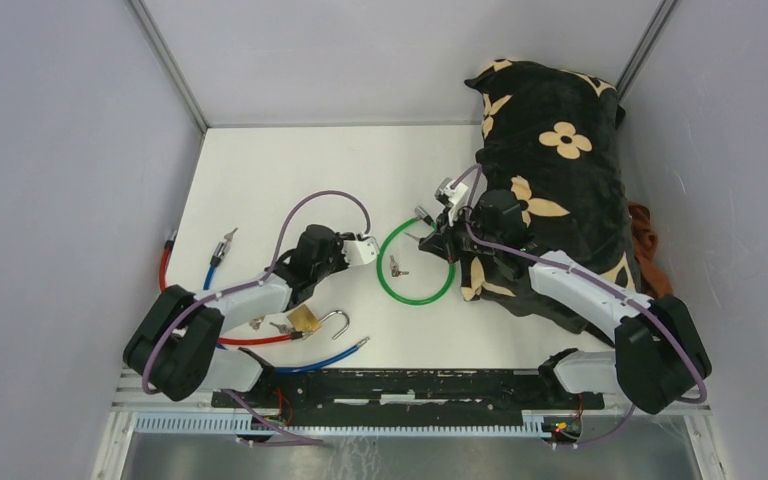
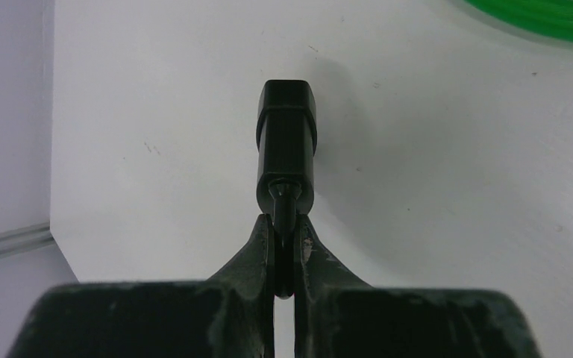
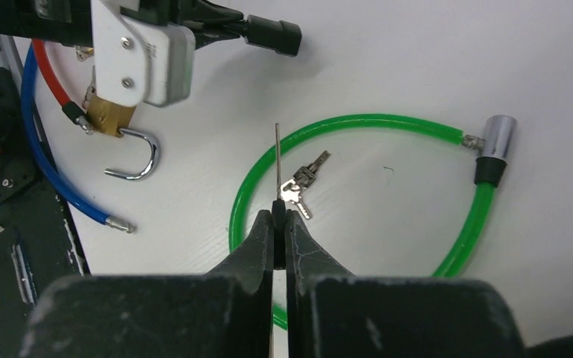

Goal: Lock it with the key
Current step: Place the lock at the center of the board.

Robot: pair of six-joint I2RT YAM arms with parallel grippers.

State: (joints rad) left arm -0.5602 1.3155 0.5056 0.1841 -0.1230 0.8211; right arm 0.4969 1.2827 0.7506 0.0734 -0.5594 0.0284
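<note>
LEFT pincer [image 2: 284,224] is clamping black lock barrel [image 2: 286,142] at frame centre | RIGHT pincer [image 3: 278,216] is pinching key [image 3: 277,164] edge-on | RISK: key likely twisting or slipping if insertion is misaligned

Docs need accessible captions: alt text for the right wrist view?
The right gripper is shut on a thin metal blade, likely a key edge-on, above a green cable lock looped around small keys on a white table. An open brass padlock lies upper left.
</note>
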